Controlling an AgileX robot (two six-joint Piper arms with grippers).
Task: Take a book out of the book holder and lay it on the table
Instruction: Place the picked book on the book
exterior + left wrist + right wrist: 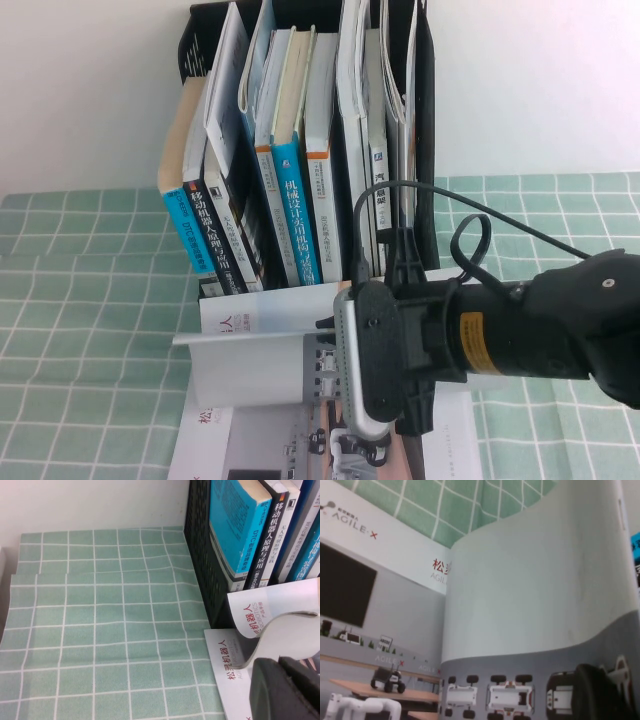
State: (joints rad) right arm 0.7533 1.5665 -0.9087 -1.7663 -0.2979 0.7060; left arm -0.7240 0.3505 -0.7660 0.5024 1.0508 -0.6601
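The black book holder (425, 150) stands at the back of the green-grid table (90, 300), full of upright books. My right gripper (332, 329) is in front of it, shut on the thin white book (250, 365), which hangs curled above the table with its red title at its left edge. In the right wrist view one dark finger (597, 695) presses on the book's bent cover (535, 580). The book also shows curled in the left wrist view (290, 630). My left gripper (285, 690) is shut and empty, raised above the table, and out of the high view.
A similar booklet with a grey robot-photo cover (260, 450) lies flat on the table under the held book; it also shows in the right wrist view (370, 605). Thick blue-spined books (300, 210) lean in the holder. Bare cloth (100, 605) stretches left of it.
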